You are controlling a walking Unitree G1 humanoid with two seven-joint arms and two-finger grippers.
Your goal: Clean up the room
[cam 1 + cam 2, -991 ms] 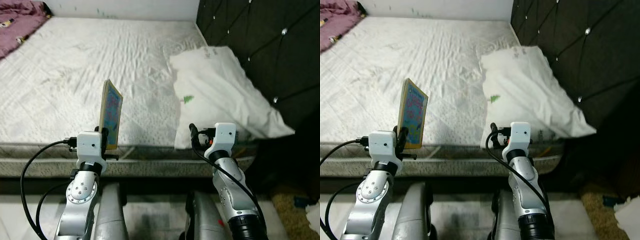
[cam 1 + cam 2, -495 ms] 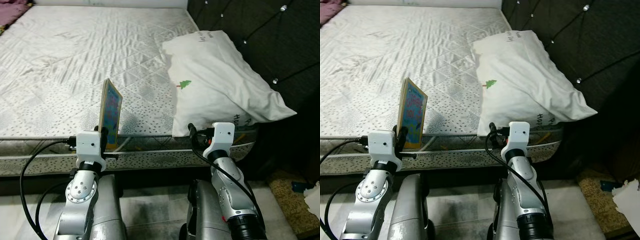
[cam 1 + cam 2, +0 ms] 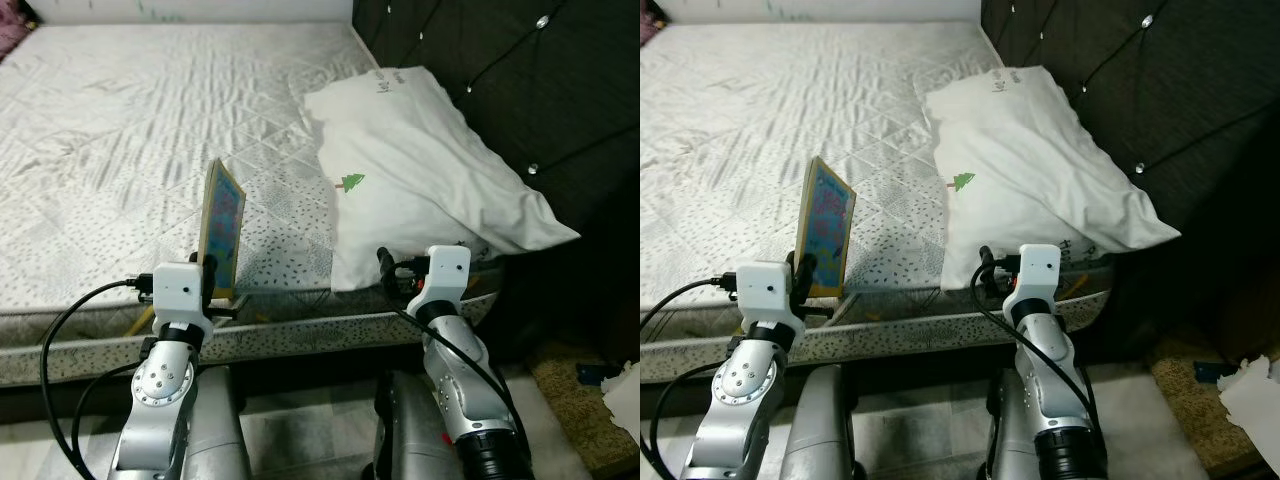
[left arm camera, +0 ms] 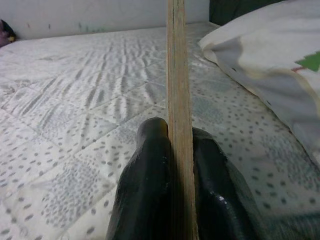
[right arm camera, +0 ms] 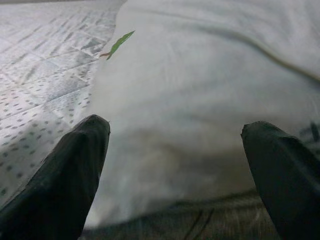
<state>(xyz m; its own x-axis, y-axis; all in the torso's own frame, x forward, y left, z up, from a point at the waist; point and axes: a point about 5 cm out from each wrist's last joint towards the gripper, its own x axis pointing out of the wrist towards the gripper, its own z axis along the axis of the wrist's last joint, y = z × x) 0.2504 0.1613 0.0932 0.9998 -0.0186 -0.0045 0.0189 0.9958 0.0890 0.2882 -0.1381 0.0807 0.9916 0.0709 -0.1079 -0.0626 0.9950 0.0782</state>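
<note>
A thin book (image 3: 222, 228) with a colourful cover is held upright, edge-on, by the left gripper (image 4: 175, 150), whose two black fingers (image 4: 145, 185) are clamped on its lower end from both sides. The book is raised above the near edge of the mattress (image 3: 120, 130), its cover standing tall over the wrist. The right gripper (image 5: 175, 150) is held with its fingers (image 5: 75, 165) spread wide, empty, just before the near end of a white pillow (image 3: 420, 170). The pillow is laid on the mattress's right side, against a dark tufted headboard (image 3: 500, 70). A green tree print (image 3: 350, 182) is seen on the pillow.
</note>
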